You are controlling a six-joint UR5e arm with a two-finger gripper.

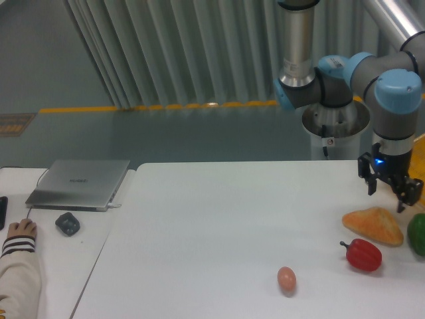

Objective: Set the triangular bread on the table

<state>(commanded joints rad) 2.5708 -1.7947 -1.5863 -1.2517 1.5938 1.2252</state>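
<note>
The triangular bread (pixel 374 224), a golden-orange rounded bun, lies flat on the white table (pixel 219 226) near the right edge, just above the red pepper (pixel 364 255). My gripper (pixel 388 193) hangs a little above and behind the bread, its fingers spread apart with nothing between them, clear of the bun.
A small pinkish egg (pixel 286 278) rests at the front middle. A green pepper (pixel 418 234) sits at the right edge beside the bread. On the left a smaller desk holds a grey laptop (pixel 80 183), a dark mouse (pixel 68 223) and a person's hand (pixel 20 230).
</note>
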